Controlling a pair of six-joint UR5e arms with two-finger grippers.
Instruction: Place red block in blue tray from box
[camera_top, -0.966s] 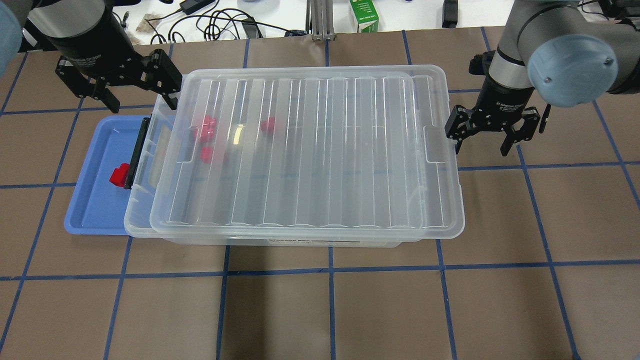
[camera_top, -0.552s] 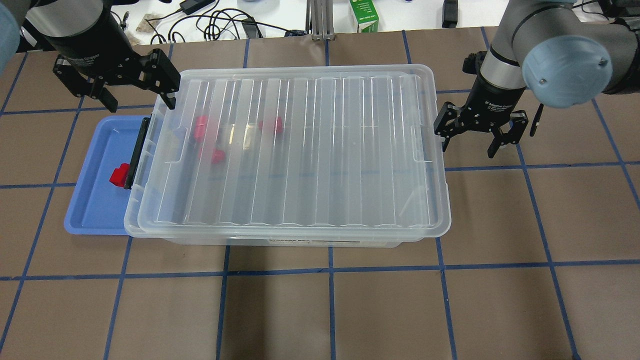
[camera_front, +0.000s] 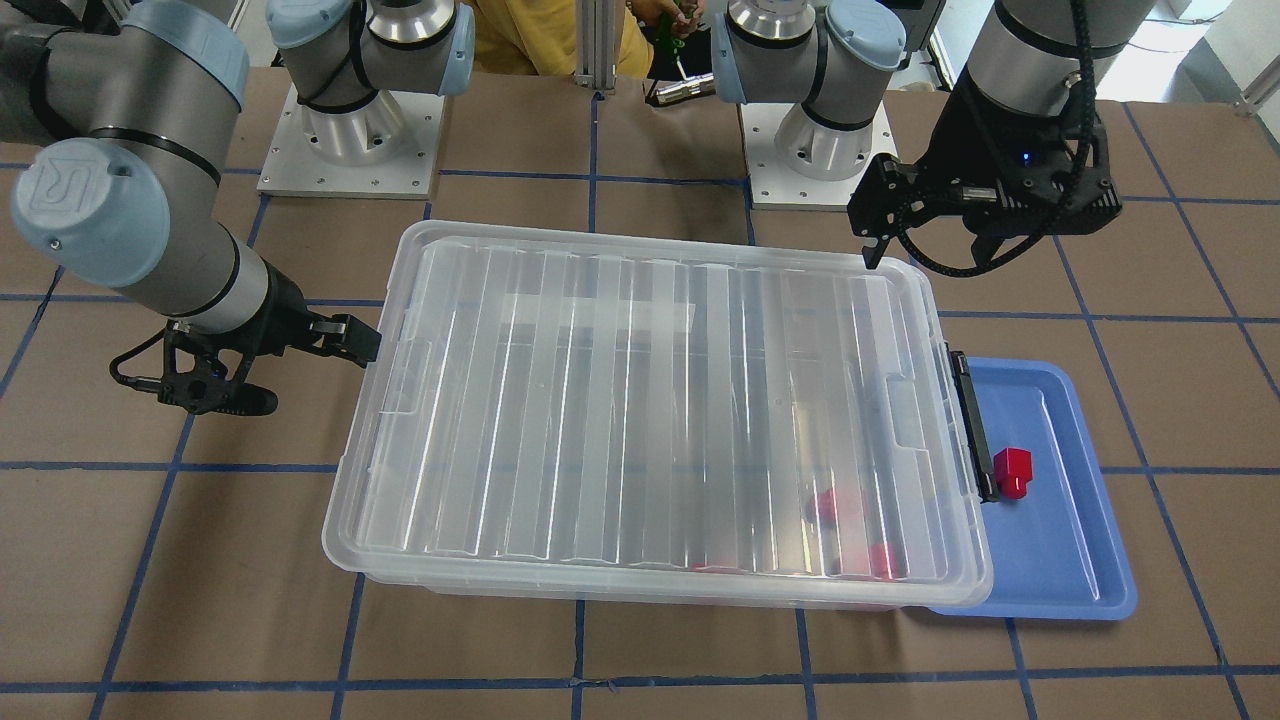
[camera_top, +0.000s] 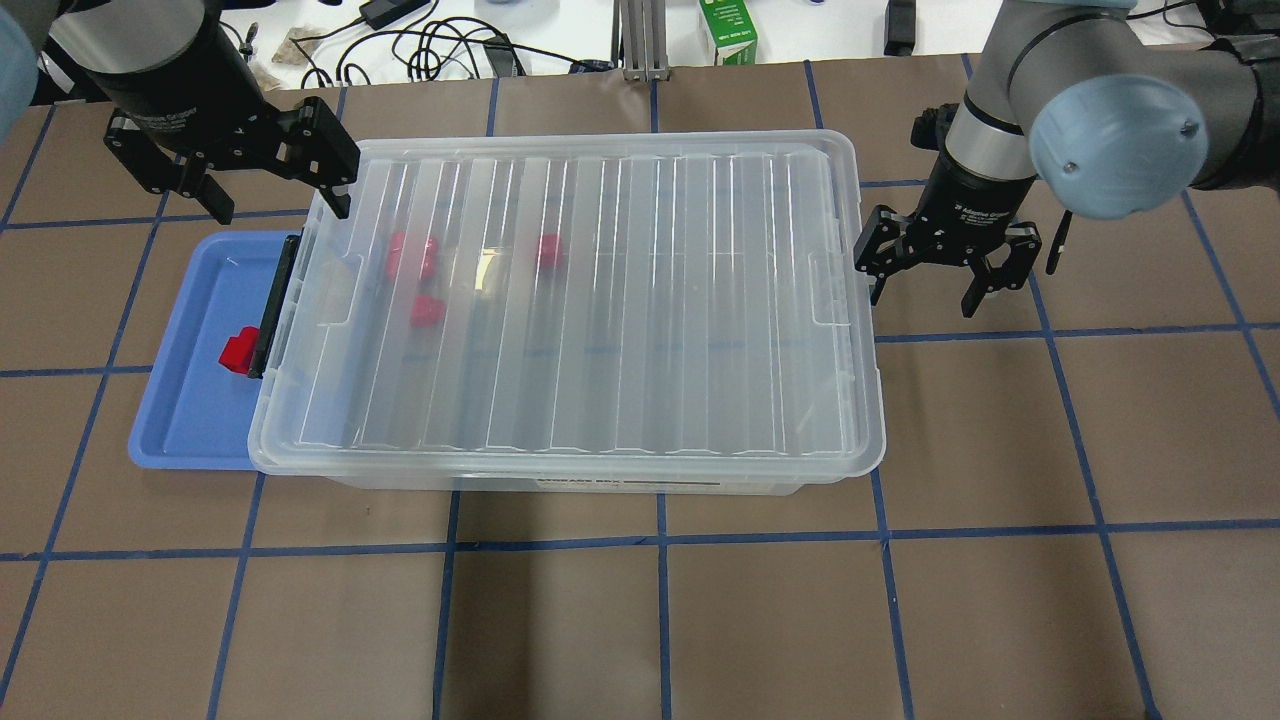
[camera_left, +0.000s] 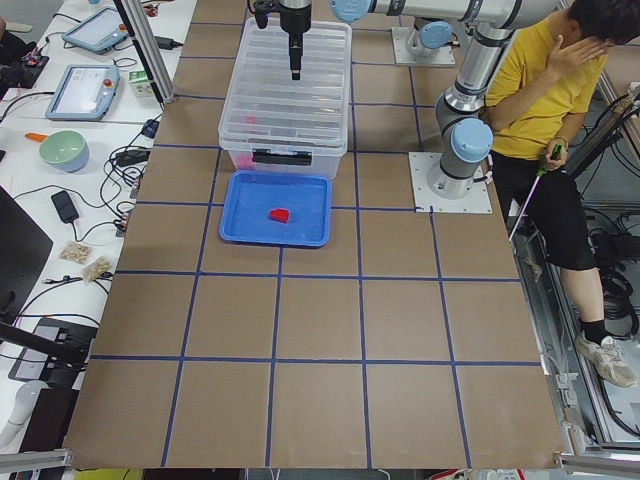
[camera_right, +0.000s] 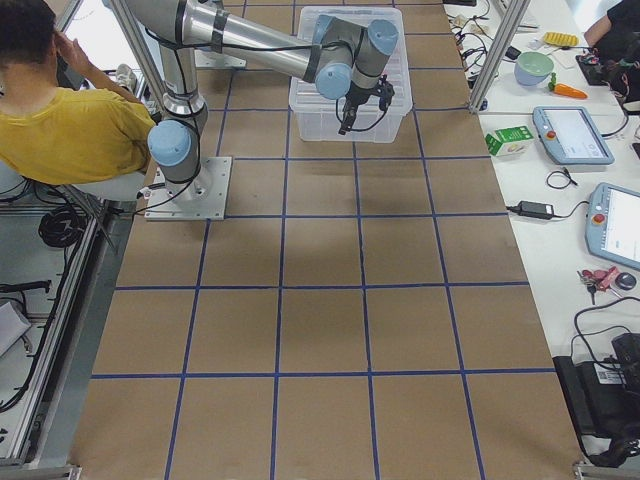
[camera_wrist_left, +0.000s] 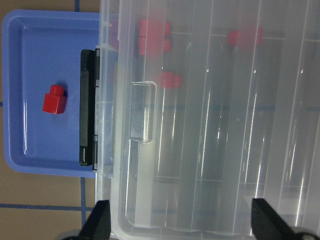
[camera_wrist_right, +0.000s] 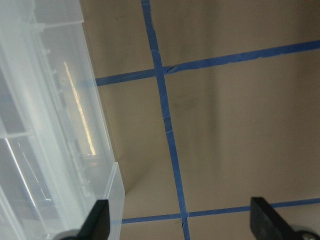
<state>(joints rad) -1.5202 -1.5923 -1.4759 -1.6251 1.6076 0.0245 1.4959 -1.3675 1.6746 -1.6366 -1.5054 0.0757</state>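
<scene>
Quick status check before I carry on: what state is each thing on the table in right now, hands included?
Large clear plastic box: closed, ribbed lid on top.
Shallow blue plastic tray: holds one block.
Small red plastic block: at rest in the tray, ungripped.
Other red blocks: loose inside the box, under the lid.
Left hand: open, empty.
Right hand: open, empty.

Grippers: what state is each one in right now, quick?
Left gripper: open, holding nothing.
Right gripper: open, holding nothing.
</scene>
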